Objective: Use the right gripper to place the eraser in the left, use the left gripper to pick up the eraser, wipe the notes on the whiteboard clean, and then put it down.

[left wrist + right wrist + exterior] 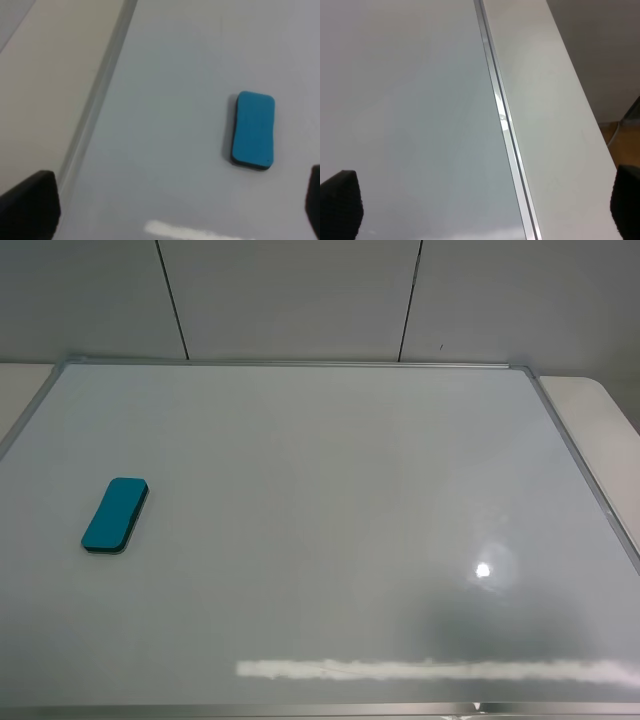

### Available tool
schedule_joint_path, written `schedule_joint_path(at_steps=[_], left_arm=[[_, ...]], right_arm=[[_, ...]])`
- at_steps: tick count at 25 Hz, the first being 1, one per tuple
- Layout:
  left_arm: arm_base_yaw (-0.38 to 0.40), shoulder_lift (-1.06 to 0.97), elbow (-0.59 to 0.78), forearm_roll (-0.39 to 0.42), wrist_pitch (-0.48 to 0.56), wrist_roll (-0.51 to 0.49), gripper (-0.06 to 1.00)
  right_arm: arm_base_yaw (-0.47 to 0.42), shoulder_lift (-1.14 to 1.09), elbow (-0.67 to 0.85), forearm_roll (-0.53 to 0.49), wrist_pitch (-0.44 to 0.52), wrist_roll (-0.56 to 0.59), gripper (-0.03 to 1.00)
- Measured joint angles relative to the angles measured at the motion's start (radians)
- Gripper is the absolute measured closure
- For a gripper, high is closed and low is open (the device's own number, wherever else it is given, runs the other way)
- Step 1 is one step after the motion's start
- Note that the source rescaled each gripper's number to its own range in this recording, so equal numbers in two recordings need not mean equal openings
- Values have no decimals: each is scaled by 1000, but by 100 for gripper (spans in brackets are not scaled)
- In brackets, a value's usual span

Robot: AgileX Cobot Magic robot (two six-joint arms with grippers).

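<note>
The teal eraser (115, 516) lies flat on the left part of the whiteboard (330, 500). It also shows in the left wrist view (253, 129), lying free with its dark bottom layer down. No red notes show anywhere on the board. Neither arm shows in the exterior view. My left gripper (170, 210) is open and empty above the board's left side, its fingertips (27, 205) wide apart and away from the eraser. My right gripper (482, 202) is open and empty above the board's right edge, with nothing between its fingertips (340, 202).
The board's silver frame (505, 130) runs along the beige table (545, 100). The table also shows left of the board (50, 75) and at the right (600, 430). A grey panelled wall (300, 300) stands behind. Light glare (483, 570) sits on the board's lower right.
</note>
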Motion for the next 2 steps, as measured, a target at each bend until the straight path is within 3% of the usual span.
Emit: schedule_joint_path(at_steps=[2], left_arm=[[0, 0, 0, 0, 0, 0, -5]], right_arm=[[0, 0, 0, 0, 0, 0, -3]])
